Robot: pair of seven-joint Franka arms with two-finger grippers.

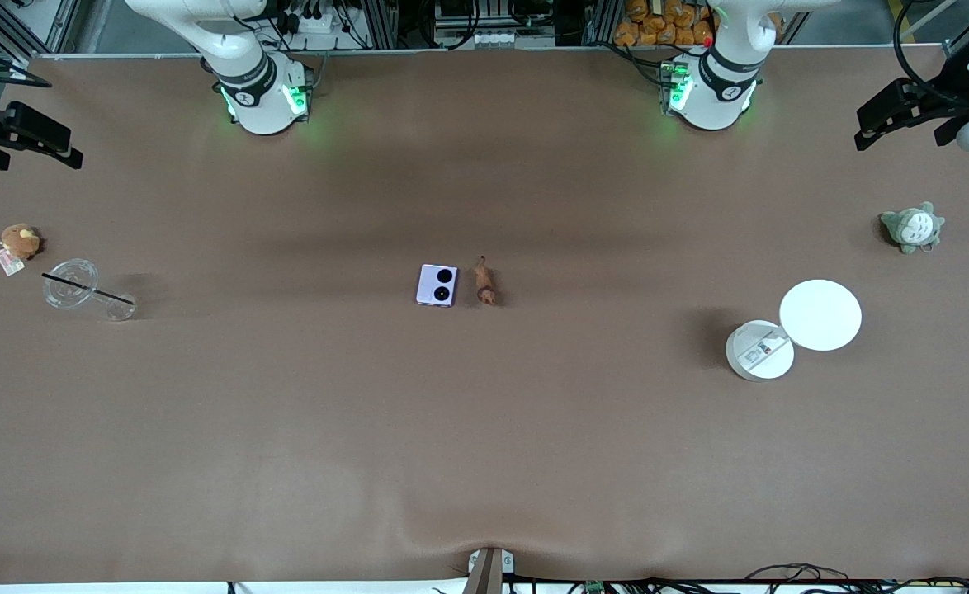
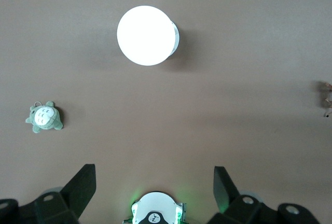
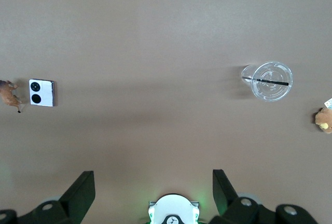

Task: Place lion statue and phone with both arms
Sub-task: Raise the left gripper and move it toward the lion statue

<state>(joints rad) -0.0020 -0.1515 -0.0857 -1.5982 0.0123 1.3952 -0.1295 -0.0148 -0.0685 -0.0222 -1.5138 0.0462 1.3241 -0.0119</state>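
The pale-lavender phone [image 1: 437, 285] lies flat at the middle of the table, its two black camera circles up. The small reddish-brown lion statue [image 1: 484, 281] lies right beside it, toward the left arm's end. The two do not touch. Both also show in the right wrist view, the phone [image 3: 41, 93] and the lion statue [image 3: 9, 95]. The lion statue shows at the edge of the left wrist view [image 2: 327, 99]. My left gripper [image 1: 901, 124] [image 2: 154, 187] is open and empty, high over the left arm's end. My right gripper [image 1: 35, 148] [image 3: 154, 187] is open and empty, high over the right arm's end.
Two white round discs [image 1: 820, 314] [image 1: 759, 350] and a grey-green plush [image 1: 912, 227] sit toward the left arm's end. A clear cup with a black straw [image 1: 72, 283] and a brown plush [image 1: 20, 241] sit toward the right arm's end.
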